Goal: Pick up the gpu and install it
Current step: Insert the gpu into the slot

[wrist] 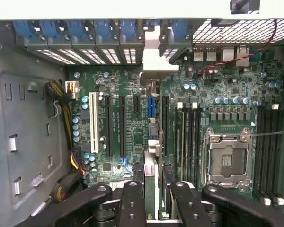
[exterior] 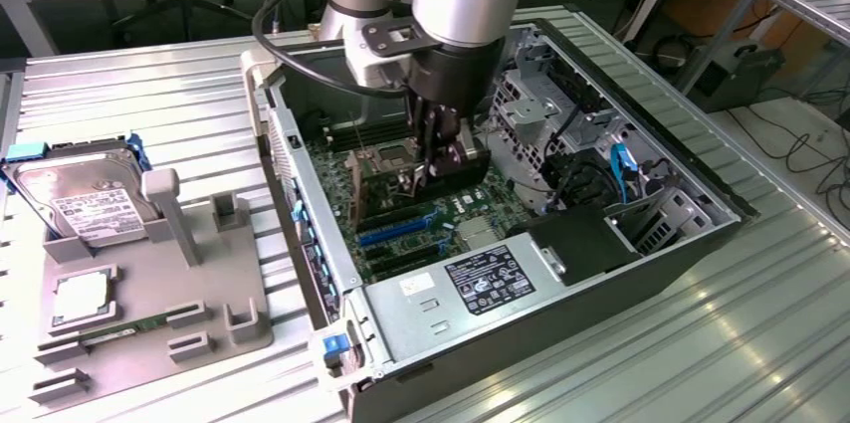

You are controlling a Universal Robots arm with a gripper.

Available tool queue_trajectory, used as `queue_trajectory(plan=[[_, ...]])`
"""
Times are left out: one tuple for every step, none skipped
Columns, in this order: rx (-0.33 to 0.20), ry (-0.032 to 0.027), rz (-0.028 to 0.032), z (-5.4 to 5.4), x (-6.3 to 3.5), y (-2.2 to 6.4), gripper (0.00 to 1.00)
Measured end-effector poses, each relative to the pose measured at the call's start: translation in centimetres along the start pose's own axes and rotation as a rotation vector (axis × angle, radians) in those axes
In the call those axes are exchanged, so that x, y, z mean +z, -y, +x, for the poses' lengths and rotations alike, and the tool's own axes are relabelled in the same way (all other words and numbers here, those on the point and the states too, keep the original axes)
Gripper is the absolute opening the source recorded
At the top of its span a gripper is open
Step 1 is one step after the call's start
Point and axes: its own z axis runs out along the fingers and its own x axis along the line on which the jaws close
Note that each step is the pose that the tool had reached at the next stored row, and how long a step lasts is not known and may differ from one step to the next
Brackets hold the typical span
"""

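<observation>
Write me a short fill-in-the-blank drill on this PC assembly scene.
1. The gripper holds the ____ over the motherboard.
2. The computer case lies on its side with its side panel ____.
3. The hard drive rests on the grey ____ beside the case.

Missing words: gpu; off; fixture

The gpu is a thin dark card standing on edge, upright, near the middle of the exterior view, low inside the open computer case and just above the green board. In the wrist view it appears edge-on at bottom centre as a narrow pale strip between two black fingers.
</observation>
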Motion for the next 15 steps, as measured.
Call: queue_trajectory(plan=[[0.004,-0.0046,0.0002,0.0,0.04,-0.01,0.26],[0.006,-0.0093,0.0003,0.0,0.07,-0.02,0.26],[0.009,-0.0142,0.0004,0.0,0.11,-0.04,0.26],[0.013,-0.0193,0.0004,0.0,0.16,-0.06,0.26],[0.018,-0.0229,0.0004,0.0,0.22,-0.08,0.26],[0.022,-0.0245,0.0003,0.0,0.28,-0.12,0.26],[0.027,-0.0253,0.0003,0.0,0.34,-0.15,0.26],[0.033,-0.0256,0.0003,0.0,0.39,-0.19,0.26],[0.039,-0.0258,0.0003,0.0,0.46,-0.28,0.26],[0.043,-0.0259,0.0003,0.0,0.53,-0.38,0.26],[0.049,-0.026,0.0003,0.0,0.75,-0.65,0.26],[0.052,-0.0262,0.0002,0.0,0.89,-0.74,0.26],[0.053,-0.0262,0.0002,0.0,1.03,-0.78,0.26],[0.054,-0.0263,0.0002,0.0,1.18,-0.87,0.26],[0.055,-0.0263,0.0002,0.0,1.34,-0.98,0.26]])
